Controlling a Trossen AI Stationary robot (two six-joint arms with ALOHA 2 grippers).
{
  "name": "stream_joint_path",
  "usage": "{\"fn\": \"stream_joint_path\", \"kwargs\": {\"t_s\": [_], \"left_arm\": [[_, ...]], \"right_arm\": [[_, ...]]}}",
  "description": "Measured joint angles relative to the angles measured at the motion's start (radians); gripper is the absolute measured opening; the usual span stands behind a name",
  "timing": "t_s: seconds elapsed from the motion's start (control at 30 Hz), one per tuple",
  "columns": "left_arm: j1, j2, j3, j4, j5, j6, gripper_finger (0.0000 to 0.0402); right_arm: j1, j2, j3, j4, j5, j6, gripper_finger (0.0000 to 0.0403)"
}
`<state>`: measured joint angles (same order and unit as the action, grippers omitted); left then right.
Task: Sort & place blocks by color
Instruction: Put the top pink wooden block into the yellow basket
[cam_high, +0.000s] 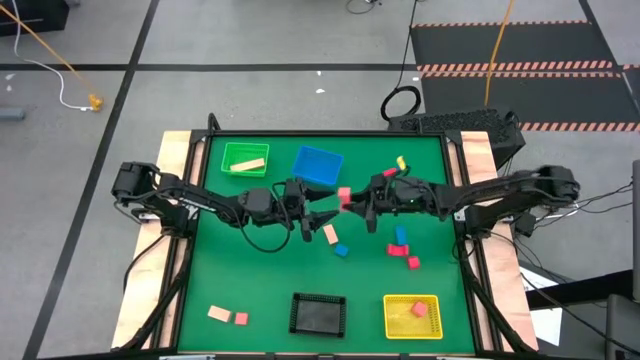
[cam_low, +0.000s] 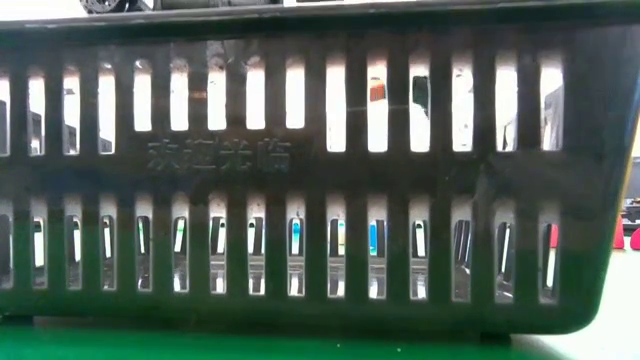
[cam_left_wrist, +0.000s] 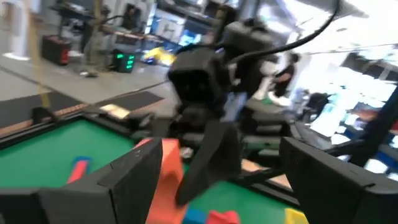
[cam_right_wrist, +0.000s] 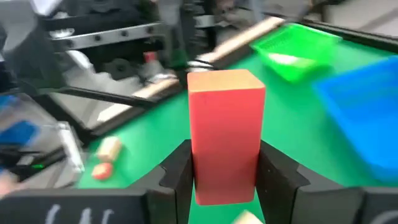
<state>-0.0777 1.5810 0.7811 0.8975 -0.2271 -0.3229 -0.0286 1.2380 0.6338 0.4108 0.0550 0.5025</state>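
My right gripper (cam_high: 352, 201) is over the table's middle, shut on a pink-red bar block (cam_right_wrist: 226, 124). My left gripper (cam_high: 318, 213) faces it from the left, open. In the left wrist view its fingers (cam_left_wrist: 127, 180) stand on either side of that block (cam_left_wrist: 171, 167) and the right gripper's fingertips. Whether they touch the block cannot be told. Loose blocks lie flat on the green mat: a tan one (cam_high: 330, 233), blue ones (cam_high: 341, 249) (cam_high: 401, 235), pink-red ones (cam_high: 412, 262), a yellow one (cam_high: 401, 162), and a pair near the front left (cam_high: 228, 316). My right gripper pinches the pink-red bar between its two fingers (cam_right_wrist: 178, 175), on the two long sides near one end (cam_right_wrist: 225, 182). The fingers come from the table's right, roughly level and across the bar. The rest of the bar sticks up above the fingers, lifted clear of the mat.
A green basket (cam_high: 226, 152) holding a tan block and a blue basket (cam_high: 318, 165) stand at the far side. A black basket (cam_high: 317, 313) and a yellow basket (cam_high: 398, 322) holding a pink-red block stand at the near edge. The black basket's wall (cam_low: 320, 200) fills the low view.
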Motion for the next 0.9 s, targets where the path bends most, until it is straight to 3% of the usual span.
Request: {"fn": "stream_joint_path", "kwargs": {"t_s": [0.1,0.23,0.37,0.57,0.7,0.9], "left_arm": [[0.004,0.000,0.000,-0.031,-0.012,0.000,0.0325],[0.016,0.000,0.000,-0.113,-0.018,-0.002,0.0325],[0.036,0.000,0.000,-0.207,-0.063,-0.026,0.0325],[0.061,0.000,0.000,-0.341,-0.069,-0.096,0.0326],[0.075,0.000,0.000,-0.418,-0.093,-0.118,0.0326],[0.087,0.000,0.000,-0.490,-0.098,-0.134,0.0326]], "right_arm": [[0.002,-0.078,0.000,-0.228,-0.055,0.086,0.0118],[0.040,-0.129,-0.001,-0.406,-0.210,0.276,0.0118],[0.134,-0.143,-0.001,-0.419,-0.378,0.457,0.0130],[0.331,-0.151,-0.001,-0.416,-0.517,0.631,0.0122],[0.449,-0.151,-0.001,-0.416,-0.545,0.828,0.0125],[0.548,-0.151,-0.001,-0.478,-0.460,1.038,0.0127]]}}
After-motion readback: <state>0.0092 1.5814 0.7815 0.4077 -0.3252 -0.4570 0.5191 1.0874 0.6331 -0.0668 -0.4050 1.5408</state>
